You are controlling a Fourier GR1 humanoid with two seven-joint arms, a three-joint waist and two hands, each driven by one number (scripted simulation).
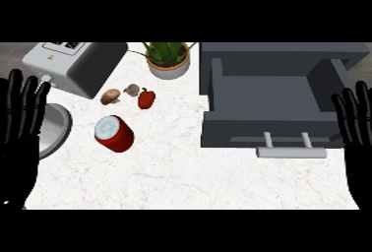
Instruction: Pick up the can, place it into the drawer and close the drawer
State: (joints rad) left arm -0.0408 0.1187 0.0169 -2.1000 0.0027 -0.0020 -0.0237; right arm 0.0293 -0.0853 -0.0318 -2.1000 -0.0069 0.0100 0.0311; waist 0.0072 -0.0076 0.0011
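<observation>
Your left hand [22,118] rests at the left edge and your right hand [356,118] at the right edge, both with fingers straight and spread, holding nothing. The drawer [272,96] stands pulled open, nothing visible inside. The can [114,133] sits on the worktop [189,177], left of the drawer, below a red pepper [146,98].
</observation>
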